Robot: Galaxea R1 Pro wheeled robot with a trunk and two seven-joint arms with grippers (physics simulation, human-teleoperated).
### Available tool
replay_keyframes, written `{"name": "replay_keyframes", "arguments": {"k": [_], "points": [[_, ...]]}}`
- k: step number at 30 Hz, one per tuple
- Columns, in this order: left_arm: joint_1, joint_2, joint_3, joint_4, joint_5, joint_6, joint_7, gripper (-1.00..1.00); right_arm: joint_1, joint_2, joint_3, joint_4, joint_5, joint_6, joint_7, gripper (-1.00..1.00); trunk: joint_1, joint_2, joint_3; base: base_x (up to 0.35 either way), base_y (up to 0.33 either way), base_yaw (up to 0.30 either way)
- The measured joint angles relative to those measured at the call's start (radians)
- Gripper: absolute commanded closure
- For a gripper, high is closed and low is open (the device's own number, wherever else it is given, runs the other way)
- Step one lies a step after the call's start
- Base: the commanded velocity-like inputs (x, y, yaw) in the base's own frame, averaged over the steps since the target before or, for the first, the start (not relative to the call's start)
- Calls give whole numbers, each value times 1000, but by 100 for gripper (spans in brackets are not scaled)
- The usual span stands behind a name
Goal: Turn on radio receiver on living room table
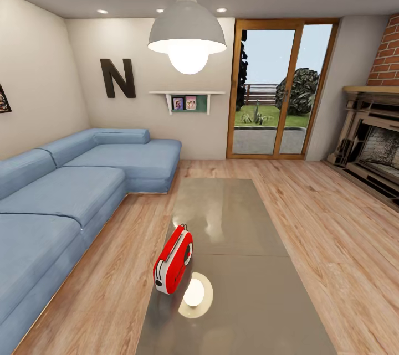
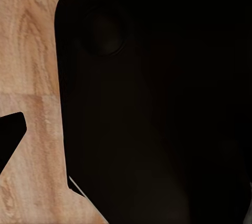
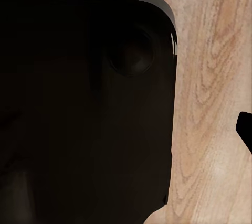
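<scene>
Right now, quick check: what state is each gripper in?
Left gripper: cannot be told; its wrist view shows no jaws clearly.
Right gripper: cannot be told either.

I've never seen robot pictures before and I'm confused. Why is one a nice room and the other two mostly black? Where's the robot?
All three pictures come from cameras on one wheeled robot with two arms. It lives in a computer simulation, like a video game, and a person steers it.

The big picture is from the camera on its head. It looks into a living room: a blue sofa, a dark letter N on the wall, a hanging lamp and a glass door. In front is a long shiny table, and on it stands a small red radio. The robot should switch it on.

The other two pictures come from cameras near each arm's claw. They look down past a big black robot part at the wood floor. Nothing is held that I can see, and I cannot tell whether the claws are open.
</scene>
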Motion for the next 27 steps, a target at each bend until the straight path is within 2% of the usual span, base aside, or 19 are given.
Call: {"name": "replay_keyframes", "arguments": {"k": [17, 27], "points": [[0, 0, -1, 0, 0, 0, 0, -100, 0, 0, 0, 0, 0, 0, 0, -100, 0, 0, 0, 56, 195, 0], [0, -1, -1, -1, 0, 0, 0, -100, 0, 1, 0, 0, 0, 0, 0, -100, 0, 0, 0, 18, 31, 0]]}}
